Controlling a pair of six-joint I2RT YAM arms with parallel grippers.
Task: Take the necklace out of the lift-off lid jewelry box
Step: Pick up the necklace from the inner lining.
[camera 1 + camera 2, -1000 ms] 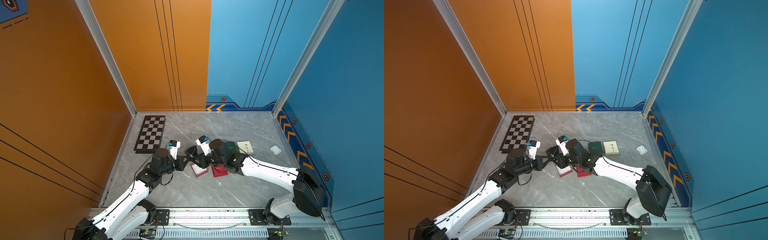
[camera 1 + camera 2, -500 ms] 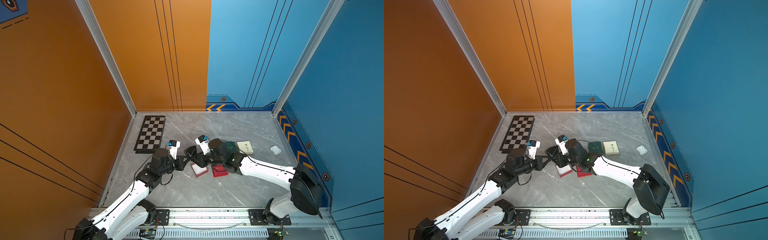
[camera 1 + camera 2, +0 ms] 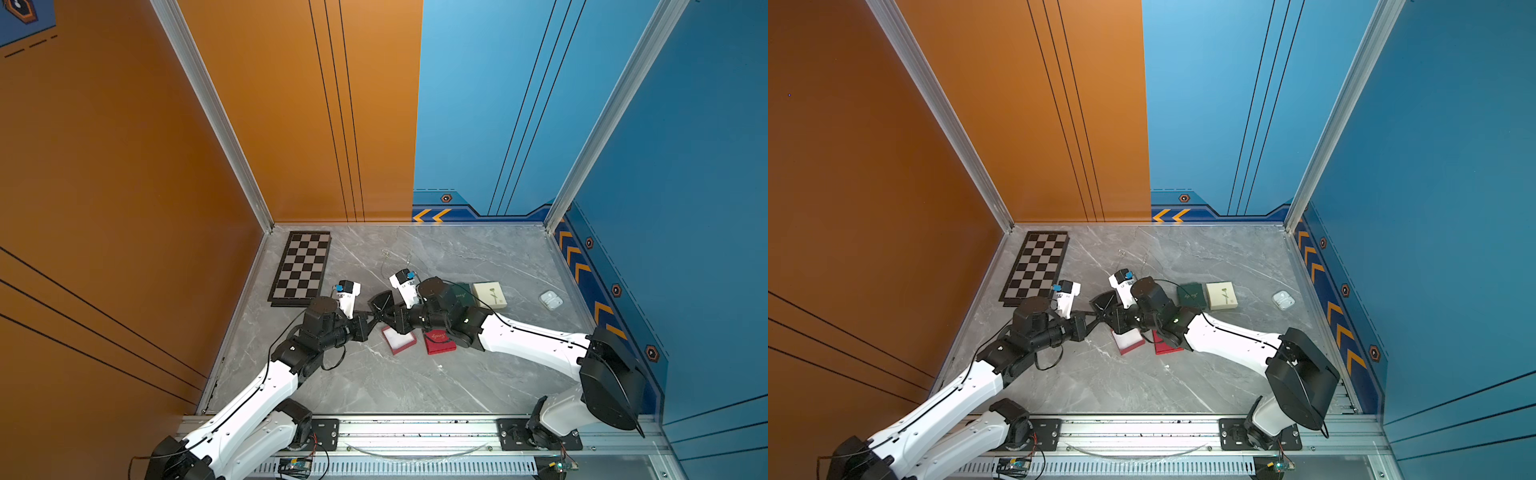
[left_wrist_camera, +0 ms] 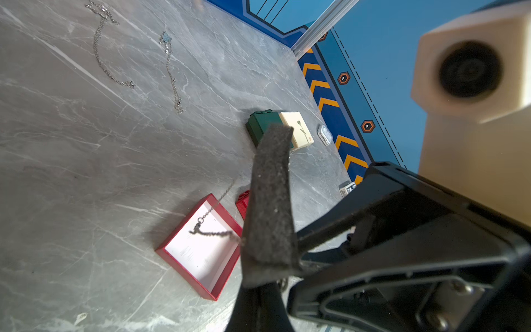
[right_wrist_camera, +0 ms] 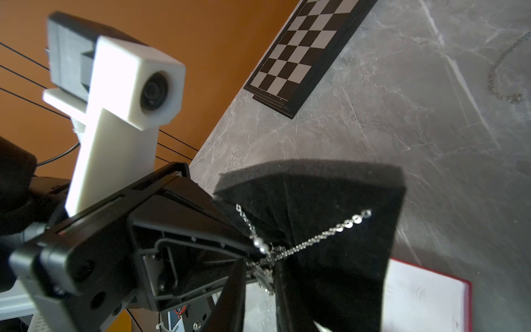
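Note:
The red jewelry box base (image 3: 399, 338) (image 4: 201, 258) lies open on the table. Its white inside is bare, and its red lid (image 3: 439, 341) lies beside it. Above the box, my left gripper (image 3: 371, 316) (image 4: 258, 304) is shut on the lower edge of a black foam pad (image 3: 380, 300) (image 5: 339, 207). The silver necklace (image 5: 316, 237) (image 4: 214, 233) drapes across that pad. My right gripper (image 3: 384, 318) (image 5: 260, 276) meets the pad from the opposite side. Its jaws are drawn in around the bunched part of the chain, with a narrow gap left between them.
A chessboard (image 3: 303, 266) lies at the back left. A green box (image 3: 459, 295), a cream box (image 3: 490, 294) and a white earbud case (image 3: 550, 300) sit to the right. Two other chains (image 4: 100, 51) (image 4: 172, 74) lie loose on the marble behind the grippers.
My right arm has edged slightly left toward the foam pad. The left arm, the box and the lid stay where they were.

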